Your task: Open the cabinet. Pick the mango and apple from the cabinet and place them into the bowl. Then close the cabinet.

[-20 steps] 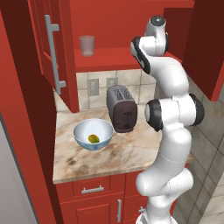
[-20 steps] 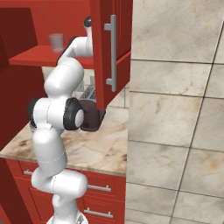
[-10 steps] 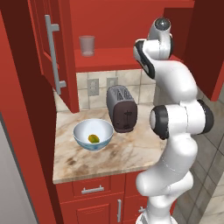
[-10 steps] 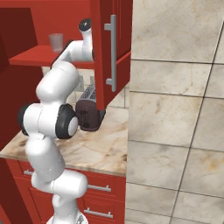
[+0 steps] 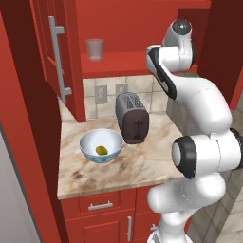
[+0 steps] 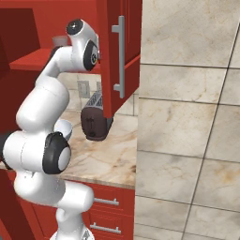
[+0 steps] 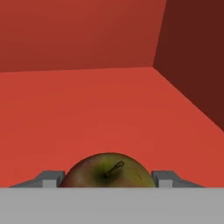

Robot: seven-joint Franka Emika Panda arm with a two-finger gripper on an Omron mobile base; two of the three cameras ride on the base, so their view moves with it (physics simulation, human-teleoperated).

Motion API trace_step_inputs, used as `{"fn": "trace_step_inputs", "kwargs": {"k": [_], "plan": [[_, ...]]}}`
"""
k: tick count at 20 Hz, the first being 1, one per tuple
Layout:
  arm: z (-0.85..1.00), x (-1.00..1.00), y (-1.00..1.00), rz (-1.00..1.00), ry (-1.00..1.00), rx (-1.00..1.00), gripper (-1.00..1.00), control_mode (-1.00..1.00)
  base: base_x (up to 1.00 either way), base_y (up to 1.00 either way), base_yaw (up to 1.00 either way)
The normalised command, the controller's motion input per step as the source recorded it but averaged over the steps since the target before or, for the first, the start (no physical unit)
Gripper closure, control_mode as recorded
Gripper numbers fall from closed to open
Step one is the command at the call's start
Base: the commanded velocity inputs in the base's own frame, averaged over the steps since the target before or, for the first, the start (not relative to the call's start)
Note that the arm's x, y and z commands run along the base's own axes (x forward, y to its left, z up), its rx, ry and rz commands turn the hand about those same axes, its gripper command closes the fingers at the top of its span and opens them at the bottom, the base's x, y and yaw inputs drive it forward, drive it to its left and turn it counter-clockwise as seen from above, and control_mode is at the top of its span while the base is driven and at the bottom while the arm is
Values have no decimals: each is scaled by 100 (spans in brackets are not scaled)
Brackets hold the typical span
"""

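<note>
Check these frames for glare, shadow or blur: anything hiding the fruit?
Left base view: flat, sharp render; the mango sits plainly in the glossy bowl. Right base view: soft but readable. Hand view: the apple on the cabinet shelf is crisp, its lower part cut off, the right wall in shade.

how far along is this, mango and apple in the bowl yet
Partly. The cabinet stands open, and the mango already lies in the bowl. The apple sits on the cabinet shelf between the open gripper's fingertips; whether they touch it I cannot tell. Left: grip the apple, carry it to the bowl, then close both doors.
</note>
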Motion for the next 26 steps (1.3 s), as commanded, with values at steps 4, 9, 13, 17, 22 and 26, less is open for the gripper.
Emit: {"fn": "trace_step_inputs", "kwargs": {"k": [4, 9, 13, 17, 22, 26], "plan": [[9, -94, 55, 4, 0, 0, 100, -100, 0, 0, 0], [2, -90, 62, 8, 0, 0, 100, -100, 0, 0, 0], [-2, -77, 57, 20, -3, 0, 100, -100, 0, 0, 0], [-14, -56, 56, 32, -1, 0, 100, -100, 0, 0, 0], [-17, -52, 54, 33, 2, 0, 100, -100, 0, 0, 0], [-4, -19, 63, 19, 18, 0, 100, -100, 0, 0, 0]]}}
